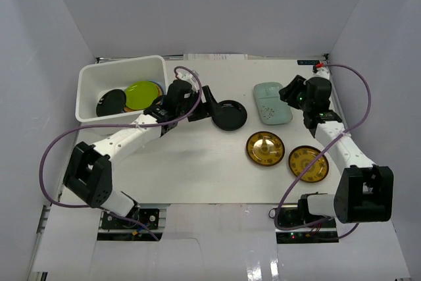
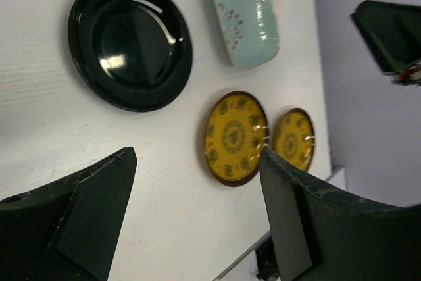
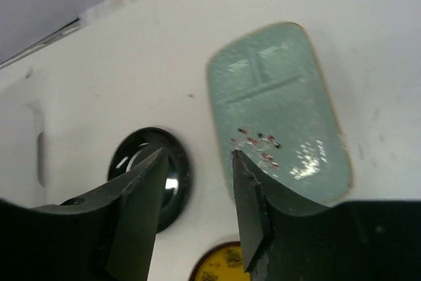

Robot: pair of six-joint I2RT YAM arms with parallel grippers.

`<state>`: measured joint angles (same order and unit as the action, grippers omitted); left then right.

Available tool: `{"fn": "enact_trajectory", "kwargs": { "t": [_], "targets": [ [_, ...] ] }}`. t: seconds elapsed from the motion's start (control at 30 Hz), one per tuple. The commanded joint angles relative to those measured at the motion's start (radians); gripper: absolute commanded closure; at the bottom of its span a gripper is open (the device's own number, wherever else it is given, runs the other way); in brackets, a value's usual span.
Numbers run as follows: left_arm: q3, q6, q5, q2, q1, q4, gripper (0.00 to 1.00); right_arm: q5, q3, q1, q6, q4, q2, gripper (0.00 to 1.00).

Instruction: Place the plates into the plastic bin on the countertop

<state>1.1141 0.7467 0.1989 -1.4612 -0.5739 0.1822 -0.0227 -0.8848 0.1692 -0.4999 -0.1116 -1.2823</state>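
The white plastic bin (image 1: 88, 90) stands at the back left and holds a black plate (image 1: 110, 103) and a lime green plate (image 1: 141, 95) lying on a light blue one. On the countertop (image 1: 197, 162) lie a second black plate (image 1: 229, 115), a pale mint plate (image 1: 272, 102) and two gold plates (image 1: 265, 148) (image 1: 308, 162). My left gripper (image 1: 204, 106) is open and empty just left of the black plate (image 2: 130, 41). My right gripper (image 1: 289, 91) is open and empty above the mint plate's (image 3: 279, 110) right edge. The wicker plate shows only its rim in the bin, under the lime green one.
Pale grey walls close in the table on three sides. The right arm's body (image 2: 391, 37) shows at the edge of the left wrist view. Purple cables loop off both arms beside the table edges.
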Motion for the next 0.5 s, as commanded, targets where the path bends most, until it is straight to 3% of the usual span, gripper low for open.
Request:
{"fn": "enact_trajectory", "kwargs": {
  "t": [0.0, 0.17, 0.47],
  "targets": [
    [-0.013, -0.053, -0.182, -0.033, -0.069, -0.004, 0.15, 0.144, 0.003, -0.118, 0.043, 0.052, -0.021, 0.47],
    [-0.017, -0.049, -0.282, -0.149, -0.093, -0.019, 0.18, 0.254, 0.03, -0.249, 0.044, 0.053, -0.101, 0.42],
    [-0.056, 0.054, -0.338, -0.304, -0.092, -0.174, 0.25, 0.27, 0.239, -0.252, -0.031, -0.033, 0.125, 0.45]
  ]
}}
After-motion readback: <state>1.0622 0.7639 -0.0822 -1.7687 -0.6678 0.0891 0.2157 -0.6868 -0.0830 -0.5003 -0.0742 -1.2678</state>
